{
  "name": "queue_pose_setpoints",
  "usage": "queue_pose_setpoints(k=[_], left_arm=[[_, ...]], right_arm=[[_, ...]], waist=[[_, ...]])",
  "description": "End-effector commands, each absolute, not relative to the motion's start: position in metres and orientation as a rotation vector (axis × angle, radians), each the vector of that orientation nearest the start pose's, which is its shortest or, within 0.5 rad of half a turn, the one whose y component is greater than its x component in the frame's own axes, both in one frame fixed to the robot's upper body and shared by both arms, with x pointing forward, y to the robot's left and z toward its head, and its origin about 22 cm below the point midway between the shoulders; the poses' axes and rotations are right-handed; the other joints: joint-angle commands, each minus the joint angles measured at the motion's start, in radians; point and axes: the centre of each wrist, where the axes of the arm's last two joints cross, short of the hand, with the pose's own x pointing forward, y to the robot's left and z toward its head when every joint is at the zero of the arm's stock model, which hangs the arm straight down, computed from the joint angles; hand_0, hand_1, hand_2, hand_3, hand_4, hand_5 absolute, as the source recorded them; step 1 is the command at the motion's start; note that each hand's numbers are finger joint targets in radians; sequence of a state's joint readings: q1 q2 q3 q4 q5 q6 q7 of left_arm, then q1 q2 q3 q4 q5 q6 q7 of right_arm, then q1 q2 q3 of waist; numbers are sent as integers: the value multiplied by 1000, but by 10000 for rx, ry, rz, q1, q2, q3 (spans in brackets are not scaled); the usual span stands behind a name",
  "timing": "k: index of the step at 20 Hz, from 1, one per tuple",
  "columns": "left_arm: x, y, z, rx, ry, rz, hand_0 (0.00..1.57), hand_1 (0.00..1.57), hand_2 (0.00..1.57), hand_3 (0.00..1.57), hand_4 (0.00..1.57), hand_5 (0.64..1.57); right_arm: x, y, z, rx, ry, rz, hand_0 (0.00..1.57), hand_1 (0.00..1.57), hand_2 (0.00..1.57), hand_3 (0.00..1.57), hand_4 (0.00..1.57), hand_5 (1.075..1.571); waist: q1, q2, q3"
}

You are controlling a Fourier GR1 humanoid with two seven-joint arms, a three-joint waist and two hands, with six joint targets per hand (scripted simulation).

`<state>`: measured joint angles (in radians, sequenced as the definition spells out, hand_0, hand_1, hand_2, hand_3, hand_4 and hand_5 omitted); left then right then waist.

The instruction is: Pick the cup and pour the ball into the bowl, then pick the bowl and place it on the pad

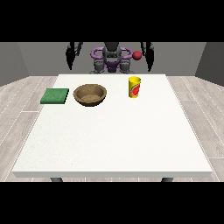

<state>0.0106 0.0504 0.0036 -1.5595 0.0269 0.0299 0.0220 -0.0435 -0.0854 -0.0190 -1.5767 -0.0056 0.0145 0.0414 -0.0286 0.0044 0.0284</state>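
From my station I took the bowl (90, 94) as my landmark: a brown wooden one, upright on the white table (113, 148), with the whole near stretch of tabletop lying between it and the camera. Just beside the bowl, toward the view's left, a flat green pad (55, 96) lay on the table, apart from the bowl and not touching it. To the bowl's other side, toward the view's right and a touch farther back, the yellow cup (134, 87) with a red mark on its side stood upright, well apart from the bowl. I could not see into the cup. Farther back than the bowl, in the air above the cup, a small red ball (137, 55) showed beside the robot's torso (111, 59). Both arms hung at the robot's sides behind the table, the hand at the view's left (69, 59) and the hand at the view's right (150, 59) holding nothing, well away from the bowl; whether their fingers were straight or curled I could not tell.
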Motion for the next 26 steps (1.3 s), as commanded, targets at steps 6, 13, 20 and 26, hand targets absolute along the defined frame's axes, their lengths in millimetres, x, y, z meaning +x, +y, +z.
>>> queue_pose_setpoints(k=[6,13,20,26], left_arm=[[244,251,32,742,-15629,-350,0,0,0,0,0,1557],[257,310,72,193,-17426,854,0,0,0,0,0,1548],[283,324,78,663,-18272,969,0,0,0,0,0,1539],[292,296,33,838,-19356,667,0,0,0,0,0,1524]], right_arm=[[255,-257,50,-879,-15925,1068,0,0,0,0,0,1569],[236,-338,63,111,-16719,554,0,0,0,0,0,1571],[235,-318,45,589,-17503,728,0,0,0,0,0,1569],[255,-303,40,530,-18173,646,0,0,0,0,0,1570]], waist=[[-127,-2890,-232],[-289,-1011,-286],[-639,169,-285],[-512,1186,-287]])
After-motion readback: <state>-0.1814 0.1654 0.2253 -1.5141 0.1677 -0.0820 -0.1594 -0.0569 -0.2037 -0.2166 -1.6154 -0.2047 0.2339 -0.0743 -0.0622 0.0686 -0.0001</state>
